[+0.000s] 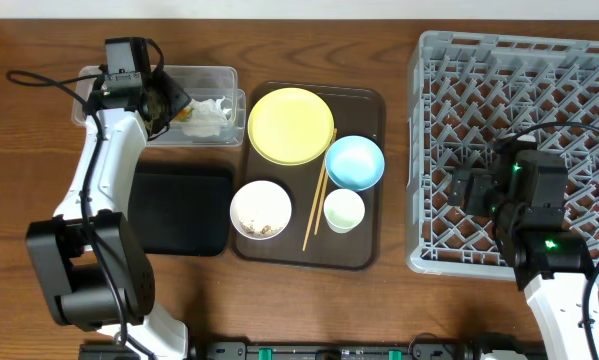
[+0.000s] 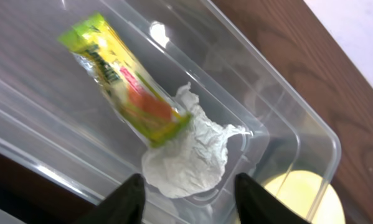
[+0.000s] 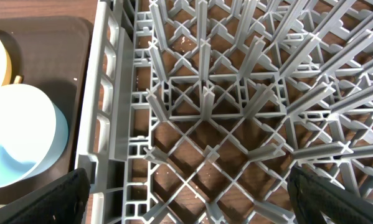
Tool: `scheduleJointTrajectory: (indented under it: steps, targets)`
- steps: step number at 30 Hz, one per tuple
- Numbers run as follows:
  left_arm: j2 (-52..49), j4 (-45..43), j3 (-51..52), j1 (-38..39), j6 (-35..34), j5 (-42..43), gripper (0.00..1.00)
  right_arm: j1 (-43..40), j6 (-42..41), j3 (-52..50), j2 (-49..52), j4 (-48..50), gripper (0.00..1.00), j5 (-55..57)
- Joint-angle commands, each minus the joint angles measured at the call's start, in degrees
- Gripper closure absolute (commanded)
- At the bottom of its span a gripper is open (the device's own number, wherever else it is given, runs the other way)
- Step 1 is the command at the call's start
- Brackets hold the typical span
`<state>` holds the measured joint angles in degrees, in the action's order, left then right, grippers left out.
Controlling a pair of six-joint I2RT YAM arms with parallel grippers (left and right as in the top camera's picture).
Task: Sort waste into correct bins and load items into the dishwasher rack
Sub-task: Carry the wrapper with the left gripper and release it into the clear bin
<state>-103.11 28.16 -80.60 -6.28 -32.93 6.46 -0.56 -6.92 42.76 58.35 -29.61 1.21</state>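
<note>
My left gripper point(image 2: 189, 196) is open and empty above the clear tub point(image 1: 224, 77). In the tub lie the green-and-orange wrapper point(image 2: 121, 74) and the crumpled white tissue point(image 2: 189, 155), which also shows in the overhead view point(image 1: 207, 115). My right gripper point(image 3: 189, 199) is open and empty over the left part of the grey rack point(image 1: 579, 60). On the brown tray point(image 1: 364, 255) stand the yellow plate point(image 1: 291, 125), the light blue bowl point(image 1: 354, 162), the small white cup point(image 1: 343, 211), the chopsticks point(image 1: 318, 203) and the white bowl point(image 1: 261, 209) with beige crumbs in it.
The shallow black tray point(image 1: 179, 210) lies on the table below the clear tub, left of the brown tray. The rack point(image 3: 174, 112) fills the right wrist view, with the blue bowl point(image 3: 18, 143) at its left edge.
</note>
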Motion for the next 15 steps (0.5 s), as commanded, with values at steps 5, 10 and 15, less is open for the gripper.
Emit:
scheduleJointTrajectory:
  steps: [5, 10, 15]
  targets:
    - [10.82, 7.02, -0.11, 2.56, 9.84, 0.98, 0.4, 0.63, 0.57, 1.27, -0.2, 0.02, 0.01, -0.2]
    - [13.05, 20.22, -0.11, 7.58, 11.54, 0.98, 0.14, 0.63, 0.57, 1.27, -0.2, 0.46, 0.01, -0.2]
    - [12.31, 27.08, 1.79, 13.97, 11.52, 0.98, 0.13, 0.63, 0.57, 1.27, -0.2, 0.46, 0.01, -0.2]
